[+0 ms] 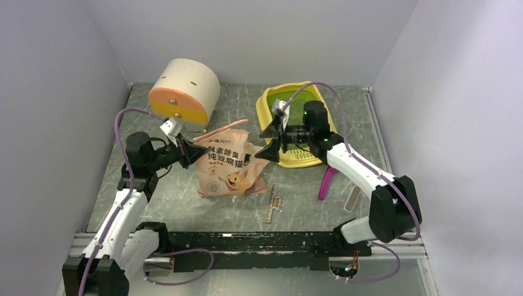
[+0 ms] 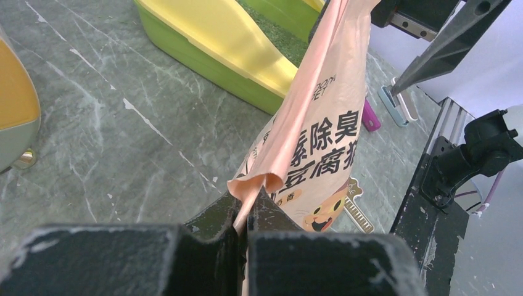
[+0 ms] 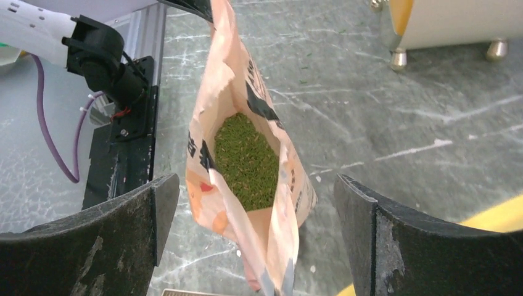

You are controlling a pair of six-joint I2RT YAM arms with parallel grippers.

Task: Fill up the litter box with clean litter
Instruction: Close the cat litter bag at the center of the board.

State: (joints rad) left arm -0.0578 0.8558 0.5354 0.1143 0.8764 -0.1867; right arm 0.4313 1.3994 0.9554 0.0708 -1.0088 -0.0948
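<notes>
The yellow litter box [image 1: 266,110] with a green inner pan stands at the back right of the table. The pink printed bag [image 1: 231,165] stands to its left, its mouth open, with green litter granules [image 3: 247,160] inside. My left gripper [image 1: 188,152] is shut on the bag's left top edge [image 2: 250,191]. My right gripper [image 1: 272,139] is open, its jaws wide on either side of the bag's right top edge [image 3: 277,246] without touching it. The litter box also shows in the left wrist view [image 2: 216,37], behind the bag [image 2: 321,123].
A cream-and-orange cylindrical container [image 1: 185,92] stands at the back left. A magenta scoop [image 1: 327,183] and a small pale tool [image 1: 353,198] lie right of the bag. A brown comb-like strip [image 1: 270,203] lies in front of it. Grey walls enclose the table.
</notes>
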